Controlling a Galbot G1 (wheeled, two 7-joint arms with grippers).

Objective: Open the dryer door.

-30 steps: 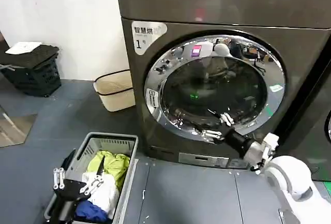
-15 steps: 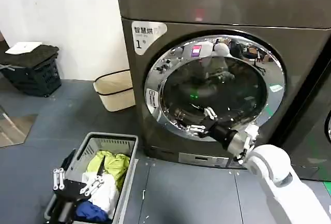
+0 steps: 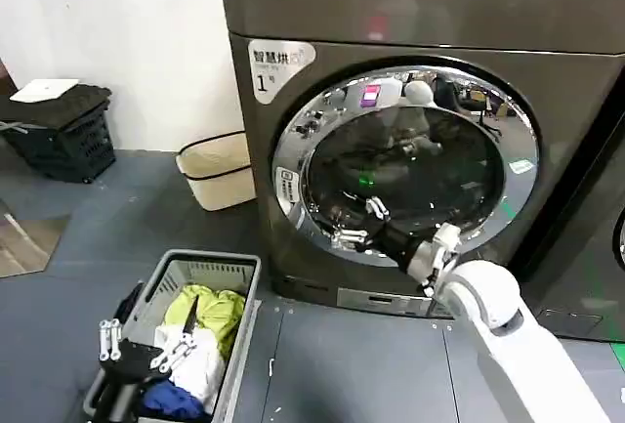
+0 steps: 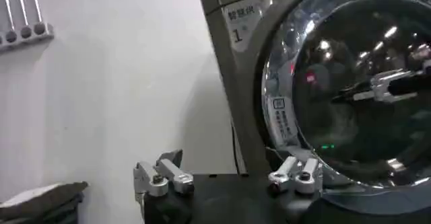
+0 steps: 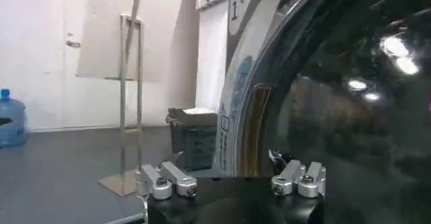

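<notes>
The dryer [image 3: 256, 140] is a dark grey-brown machine with a white "1" label [image 3: 276, 62]. Its round dryer door [image 3: 290, 164] lies flat against the front, with a chrome rim and dark glass. My right gripper [image 3: 354, 225] is open, hovering in front of the door's lower left rim, fingers pointing left. In the right wrist view the right gripper [image 5: 232, 180] has the rim [image 5: 237, 104] and glass just ahead, nothing between its fingers. My left gripper [image 3: 144, 343] hangs open low over the laundry basket; its own camera shows the left gripper [image 4: 225, 178] facing the door [image 4: 276, 111] from afar.
A grey laundry basket [image 3: 244, 291] with clothes sits on the floor at the front left. A beige bin [image 3: 217, 171] stands by the dryer's left side, a black crate [image 3: 61, 130] farther left. Another machine [image 3: 586, 228] adjoins on the right.
My right gripper has slid leftward across the lower part of the door, from its lower right toward the lower left rim. The left arm has stayed still.
</notes>
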